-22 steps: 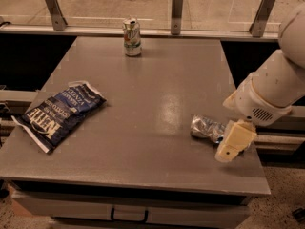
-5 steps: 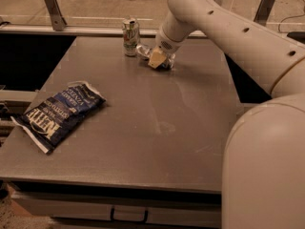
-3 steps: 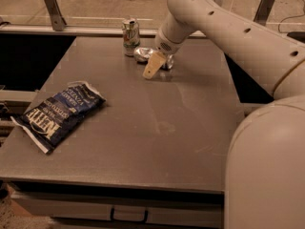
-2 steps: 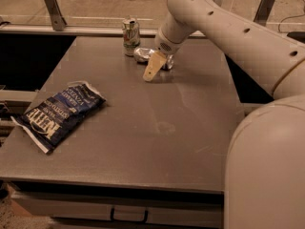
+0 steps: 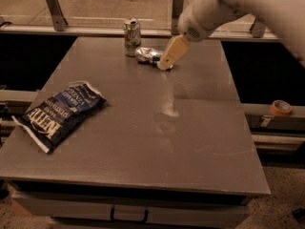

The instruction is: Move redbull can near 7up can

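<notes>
While redbull can (image 5: 147, 55) lies on its side near table's (image 5: 143, 142) 12 o'clock edge, just beside 7up can (image 5: 132, 36) at its 4 o'clock, gripper (image 5: 165, 64) sits at its 3 o'clock end; grip state open.

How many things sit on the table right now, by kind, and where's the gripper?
Cans: 2, the 7up can upright, the redbull can lying beside it.
Chip bag: 1.
Total: 3.
The gripper hangs at the redbull can's end away from the 7up can.

Shiny crumpled-metal redbull can (image 5: 146, 55) beside matt, perhaps plastic tool (image 5: 165, 64)
</notes>
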